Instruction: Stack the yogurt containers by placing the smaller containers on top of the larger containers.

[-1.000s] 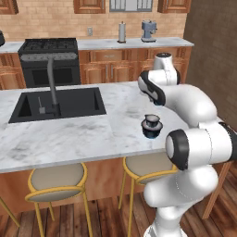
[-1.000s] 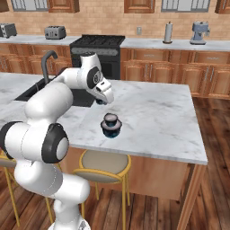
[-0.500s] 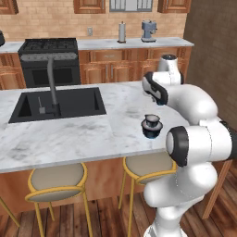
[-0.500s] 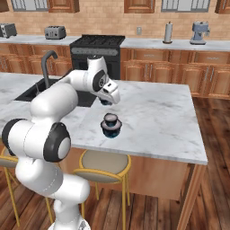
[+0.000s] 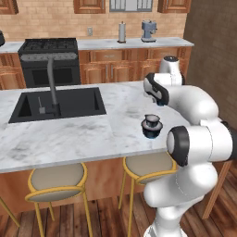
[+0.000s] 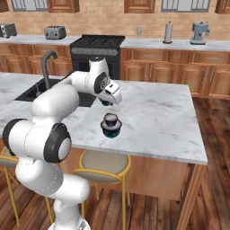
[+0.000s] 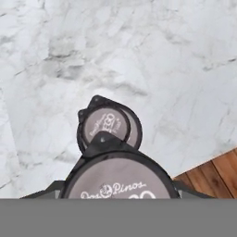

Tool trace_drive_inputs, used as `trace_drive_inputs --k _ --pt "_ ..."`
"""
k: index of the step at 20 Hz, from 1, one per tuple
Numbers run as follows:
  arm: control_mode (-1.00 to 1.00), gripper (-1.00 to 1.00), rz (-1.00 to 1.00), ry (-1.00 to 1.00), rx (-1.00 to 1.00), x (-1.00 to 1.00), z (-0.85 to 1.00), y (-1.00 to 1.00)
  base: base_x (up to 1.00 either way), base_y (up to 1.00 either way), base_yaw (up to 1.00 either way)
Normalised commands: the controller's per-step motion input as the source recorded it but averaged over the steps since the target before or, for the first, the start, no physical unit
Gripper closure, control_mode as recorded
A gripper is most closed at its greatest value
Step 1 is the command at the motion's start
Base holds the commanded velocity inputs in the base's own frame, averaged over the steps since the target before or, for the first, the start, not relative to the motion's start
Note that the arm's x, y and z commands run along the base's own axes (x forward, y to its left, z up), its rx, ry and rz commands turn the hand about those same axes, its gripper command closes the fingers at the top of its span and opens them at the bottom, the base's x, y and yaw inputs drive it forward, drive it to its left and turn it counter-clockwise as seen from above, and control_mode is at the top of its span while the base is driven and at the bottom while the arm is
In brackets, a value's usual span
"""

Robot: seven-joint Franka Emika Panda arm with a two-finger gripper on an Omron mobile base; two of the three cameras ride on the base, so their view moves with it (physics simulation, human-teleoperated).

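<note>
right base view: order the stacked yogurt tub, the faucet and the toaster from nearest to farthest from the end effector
1. The stacked yogurt tub, on the marble island just in front of the end effector.
2. The faucet, at the sink off to the left side.
3. The toaster, on the back counter at far left.

**Three Angles on One Marble Island**

Left base view peers forward and down from behind the arm's left; right base view mirrors it. Both take in the island counter [image 5: 83,134] [image 6: 157,121] and sink [image 5: 60,104] at mid-range. Hand view hangs close, looking straight down onto marble.
</note>
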Motion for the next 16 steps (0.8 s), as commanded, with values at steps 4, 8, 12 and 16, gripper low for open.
trace_drive_inputs --k 4,8,12,16 --pt "-1.00 1.00 0.05 0.00 0.00 0.17 -0.11 0.00 0.00 0.00 0.00" --pt "-1.00 1.00 0.04 0.00 0.00 0.19 -0.10 0.00 0.00 0.00 0.00" --pt "-1.00 1.00 0.04 0.00 0.00 0.01 -0.09 0.00 0.00 0.00 0.00" --pt "-1.00 1.00 0.03 0.00 -0.01 0.00 -0.10 0.00 0.00 0.00 0.00"
